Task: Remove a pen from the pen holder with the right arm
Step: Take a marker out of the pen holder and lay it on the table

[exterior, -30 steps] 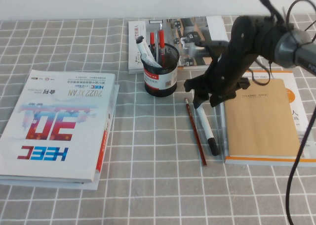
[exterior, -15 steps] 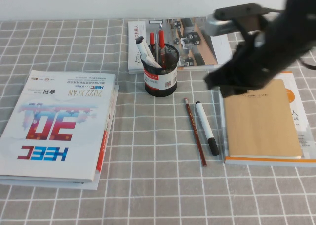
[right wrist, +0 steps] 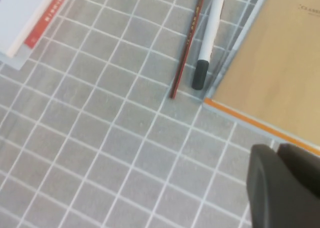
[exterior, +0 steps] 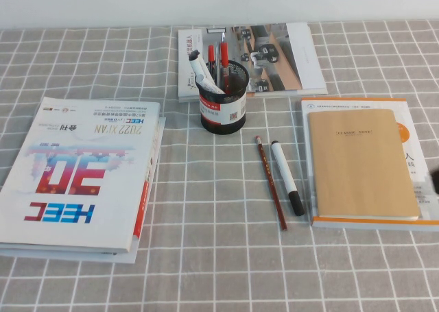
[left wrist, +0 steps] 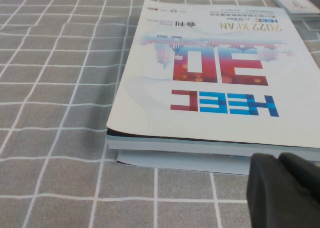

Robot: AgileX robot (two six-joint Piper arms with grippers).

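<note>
The black mesh pen holder (exterior: 221, 101) with a red label stands at the back centre, with red pens and a white pen upright in it. A white marker with a black cap (exterior: 287, 177) and a red pencil (exterior: 271, 182) lie side by side on the cloth in front of it. The right wrist view shows the same marker (right wrist: 208, 37) and pencil (right wrist: 187, 43) from above. My right gripper (right wrist: 278, 153) is shut and empty, well off from them over the cloth by the notebook's corner. My left gripper (left wrist: 279, 160) is shut, low beside the stacked magazines.
A thick HEEC magazine stack (exterior: 89, 168) lies at the left. A brown notebook (exterior: 360, 161) on an orange-edged book lies right of the marker. A closed magazine (exterior: 267, 51) lies behind the holder. A grey checked cloth covers the table.
The right arm has pulled back from above the marker and gone out of the high view to the right. Its gripper has shut on nothing. Marker and pencil stay put.
</note>
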